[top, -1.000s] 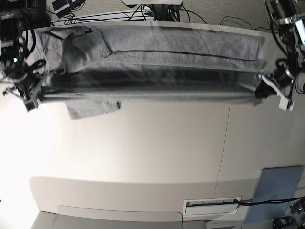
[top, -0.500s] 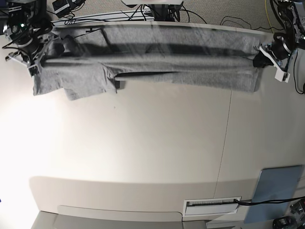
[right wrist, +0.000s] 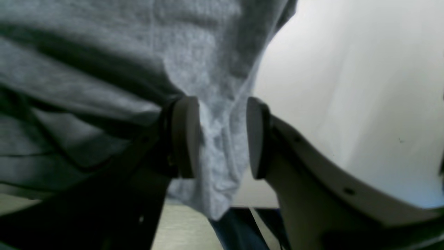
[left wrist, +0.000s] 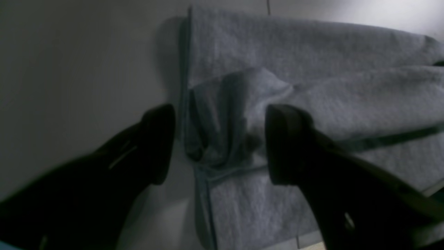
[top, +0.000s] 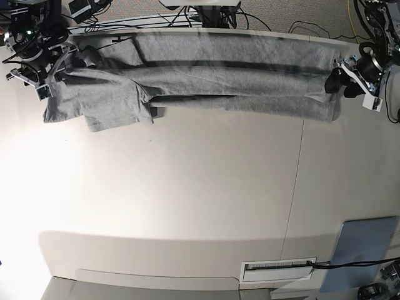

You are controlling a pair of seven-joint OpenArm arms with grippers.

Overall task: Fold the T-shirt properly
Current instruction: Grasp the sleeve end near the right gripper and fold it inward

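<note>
The heather-grey T-shirt (top: 219, 75) lies as a long folded band along the table's far edge, with a sleeve sticking out toward the near left. My left gripper (top: 342, 86) stands at the band's right end. In the left wrist view its black fingers (left wrist: 156, 146) are spread wide, and a bunched corner of the T-shirt (left wrist: 222, 132) lies loose between them. My right gripper (top: 49, 76) is at the left end. Its round pads (right wrist: 185, 137) stand apart, and a fold of the T-shirt (right wrist: 222, 146) hangs between them unclamped.
The pale table (top: 187, 187) has a seam running front to back right of centre. A blue-grey panel (top: 365, 253) and a white slotted strip (top: 278, 269) lie at the near right. Cables (top: 187, 15) run behind the far edge.
Both arms carried the shirt's held edge to the far side and folded it over. Since half a second ago both grippers have opened and the cloth has settled on the table.
</note>
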